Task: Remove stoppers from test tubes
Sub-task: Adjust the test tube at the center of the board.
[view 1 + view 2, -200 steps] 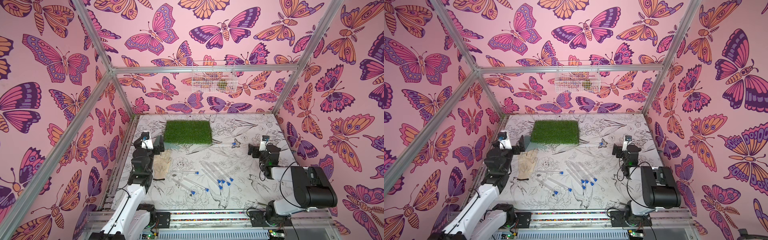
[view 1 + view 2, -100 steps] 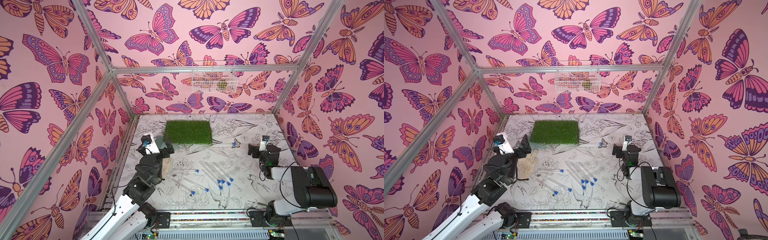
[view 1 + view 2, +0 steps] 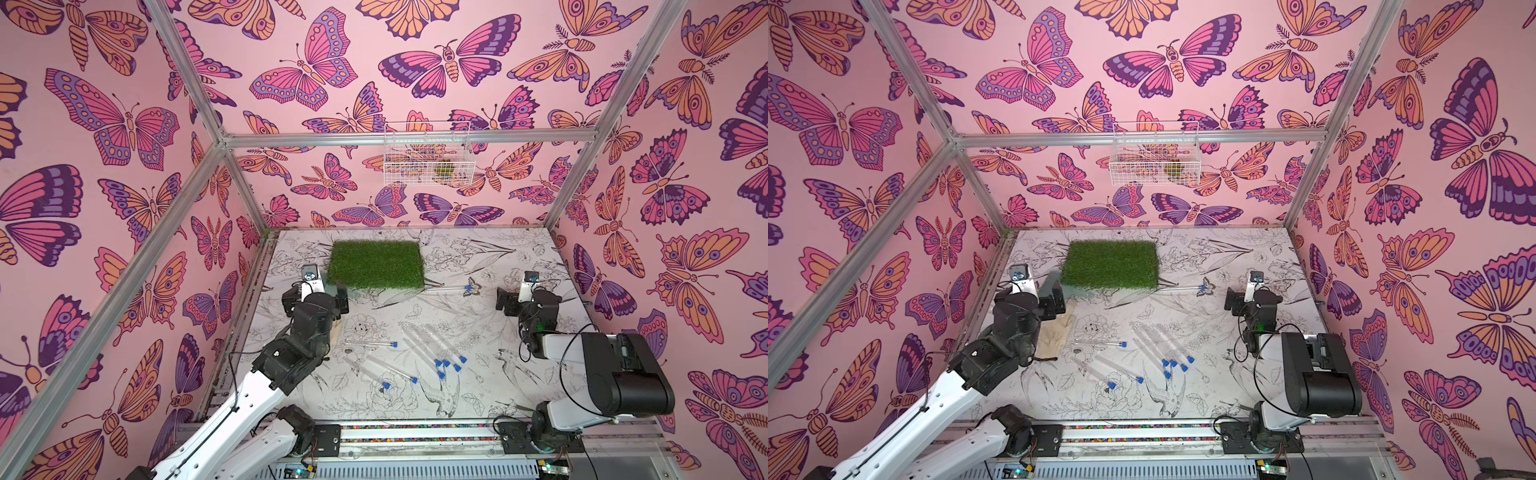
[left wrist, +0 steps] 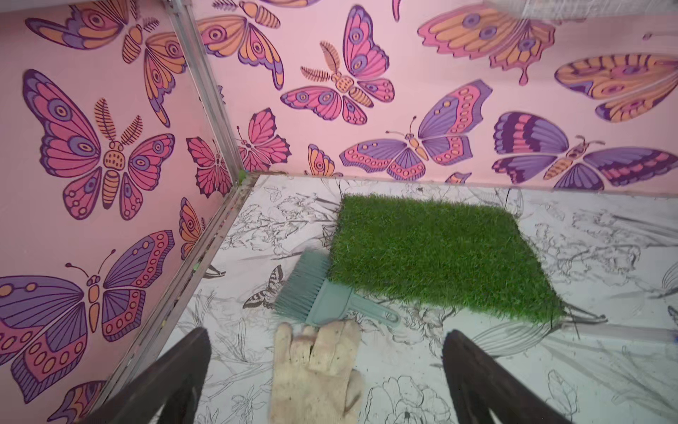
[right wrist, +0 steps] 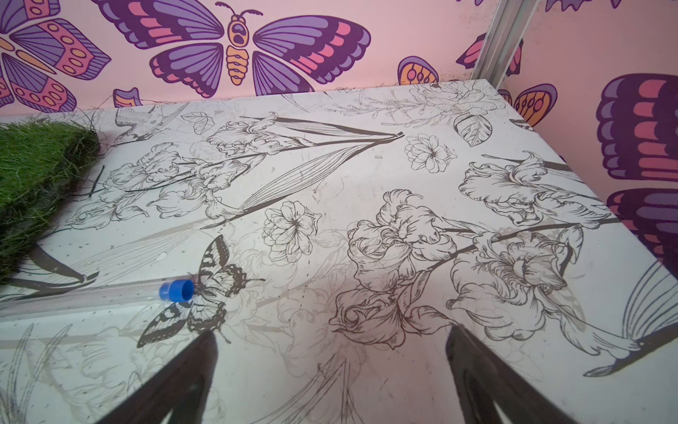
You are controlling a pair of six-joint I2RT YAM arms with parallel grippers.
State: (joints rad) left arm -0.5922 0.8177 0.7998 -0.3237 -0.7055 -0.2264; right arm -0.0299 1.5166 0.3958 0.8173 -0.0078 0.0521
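Note:
Several clear test tubes lie flat on the table, each plugged with a blue stopper. In both top views a cluster of tubes (image 3: 430, 347) (image 3: 1156, 340) has its stoppers (image 3: 446, 365) (image 3: 1173, 365) at the near end. A single tube (image 3: 370, 343) lies to their left, and two more lie nearer the front (image 3: 390, 370). One tube (image 5: 84, 293) with its stopper (image 5: 177, 290) lies beside the grass mat, just off my right gripper (image 5: 332, 332), which is open and empty. My left gripper (image 4: 326, 334) is open over a glove, apart from all tubes.
A green grass mat (image 3: 376, 264) sits at the back of the table. A teal brush (image 4: 312, 293) and a beige glove (image 4: 315, 378) lie at its left near corner. A white wire basket (image 3: 428, 160) hangs on the back wall. Frame rails border the table.
My left arm has swung away from the left wall, rightward and forward over the glove. The right arm and the tubes have not moved.

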